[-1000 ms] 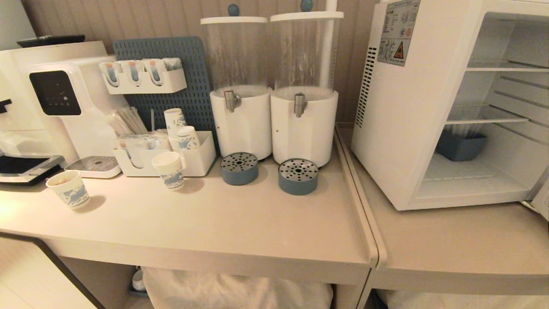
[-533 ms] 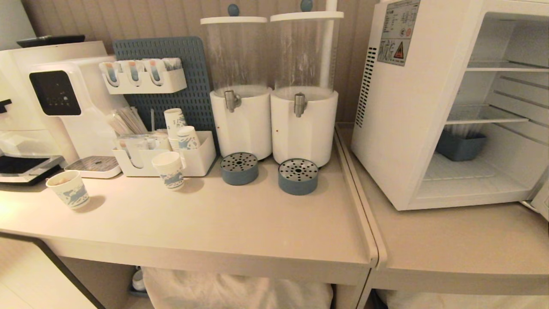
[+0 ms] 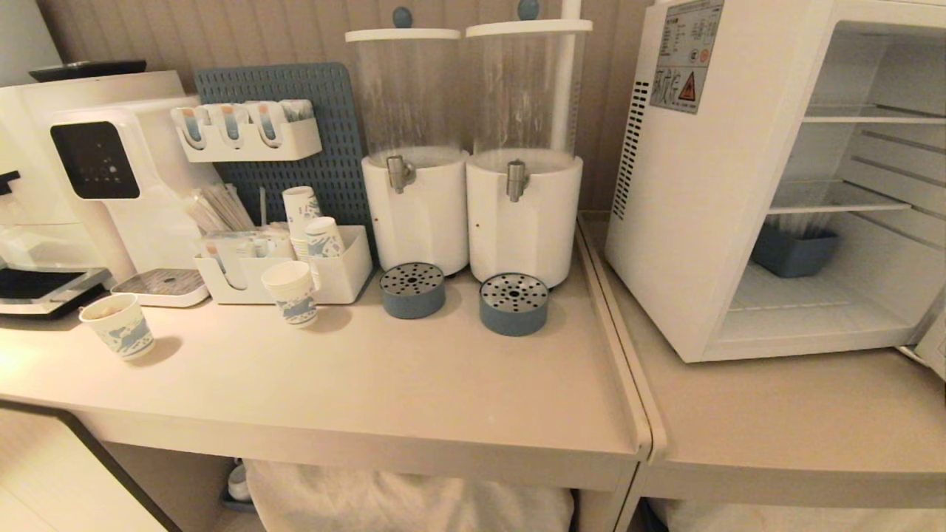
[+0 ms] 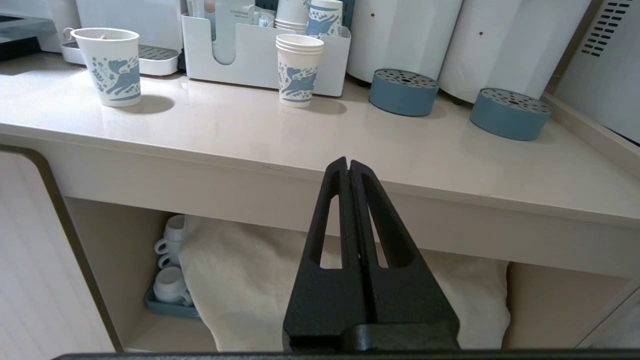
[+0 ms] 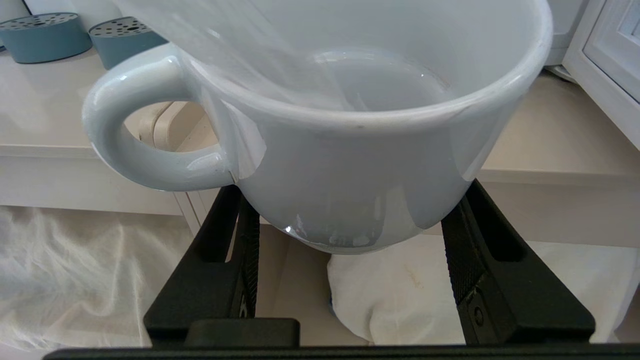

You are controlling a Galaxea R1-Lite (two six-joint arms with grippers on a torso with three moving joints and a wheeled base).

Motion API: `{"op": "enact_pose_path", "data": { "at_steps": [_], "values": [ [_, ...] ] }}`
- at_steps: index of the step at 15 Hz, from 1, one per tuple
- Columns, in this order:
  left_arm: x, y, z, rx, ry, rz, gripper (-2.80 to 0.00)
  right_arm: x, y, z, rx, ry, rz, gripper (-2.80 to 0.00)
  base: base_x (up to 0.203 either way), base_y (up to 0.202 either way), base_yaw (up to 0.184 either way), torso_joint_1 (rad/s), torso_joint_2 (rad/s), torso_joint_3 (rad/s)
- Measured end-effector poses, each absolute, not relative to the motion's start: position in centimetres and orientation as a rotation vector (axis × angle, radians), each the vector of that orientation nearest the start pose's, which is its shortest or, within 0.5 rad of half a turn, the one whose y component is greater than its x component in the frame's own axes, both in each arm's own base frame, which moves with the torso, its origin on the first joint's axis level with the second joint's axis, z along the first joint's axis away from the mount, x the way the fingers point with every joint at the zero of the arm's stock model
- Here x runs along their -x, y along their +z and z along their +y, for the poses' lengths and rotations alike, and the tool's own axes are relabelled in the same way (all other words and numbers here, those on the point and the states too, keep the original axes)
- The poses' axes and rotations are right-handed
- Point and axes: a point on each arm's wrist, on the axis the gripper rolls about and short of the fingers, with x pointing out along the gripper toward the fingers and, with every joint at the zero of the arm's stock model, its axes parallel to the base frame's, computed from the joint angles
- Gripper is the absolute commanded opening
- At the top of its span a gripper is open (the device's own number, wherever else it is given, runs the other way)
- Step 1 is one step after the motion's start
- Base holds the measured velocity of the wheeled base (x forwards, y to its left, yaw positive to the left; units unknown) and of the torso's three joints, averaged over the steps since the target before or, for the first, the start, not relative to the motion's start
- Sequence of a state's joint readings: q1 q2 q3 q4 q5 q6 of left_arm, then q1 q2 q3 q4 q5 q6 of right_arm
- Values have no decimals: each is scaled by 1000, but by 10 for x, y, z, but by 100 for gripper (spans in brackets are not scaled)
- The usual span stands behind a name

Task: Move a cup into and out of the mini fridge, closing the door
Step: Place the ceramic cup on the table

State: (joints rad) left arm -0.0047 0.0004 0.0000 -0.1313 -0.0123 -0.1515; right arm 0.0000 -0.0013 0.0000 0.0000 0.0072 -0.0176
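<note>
The white cup point(image 5: 350, 125), a squat mug with a loop handle, sits tilted between the black fingers of my right gripper point(image 5: 350, 200), which is shut on its rounded body below the counter's front edge. The mini fridge point(image 3: 687, 207) stands on the right counter with its inside showing. Its door point(image 3: 933, 346) is swung open and only a sliver shows at the right edge; its white frame point(image 5: 607, 60) also shows beside the cup. My left gripper point(image 4: 348, 165) is shut and empty, parked below the left counter's front edge. Neither arm appears in the head view.
Two white drink dispensers point(image 3: 465, 214) with blue drip trays point(image 3: 514, 303) stand left of the fridge. Patterned paper cups point(image 3: 292, 293), an organiser and a coffee machine point(image 3: 96, 170) fill the left. A blue tray point(image 3: 794, 251) lies inside the fridge. Spare mugs point(image 4: 170, 270) and white cloth sit under the counter.
</note>
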Motion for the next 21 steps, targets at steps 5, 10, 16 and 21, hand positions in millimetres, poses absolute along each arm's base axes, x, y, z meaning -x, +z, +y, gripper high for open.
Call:
{"op": "enact_pose_path", "data": {
  "at_steps": [5,10,16,21],
  "values": [
    [24,89,0,151,-27,-129,-280,23,75,0,16,7,-1,-280,0,0,0,0,0,0],
    [24,89,0,151,-27,-129,-280,23,75,0,16,7,0,-280,0,0,0,0,0,0],
    [24,89,0,153,-27,-129,-280,23,75,0,16,6,0,-280,0,0,0,0,0,0],
    [24,89,0,153,-27,-129,-280,23,75,0,16,6,0,-280,0,0,0,0,0,0]
  ]
}}
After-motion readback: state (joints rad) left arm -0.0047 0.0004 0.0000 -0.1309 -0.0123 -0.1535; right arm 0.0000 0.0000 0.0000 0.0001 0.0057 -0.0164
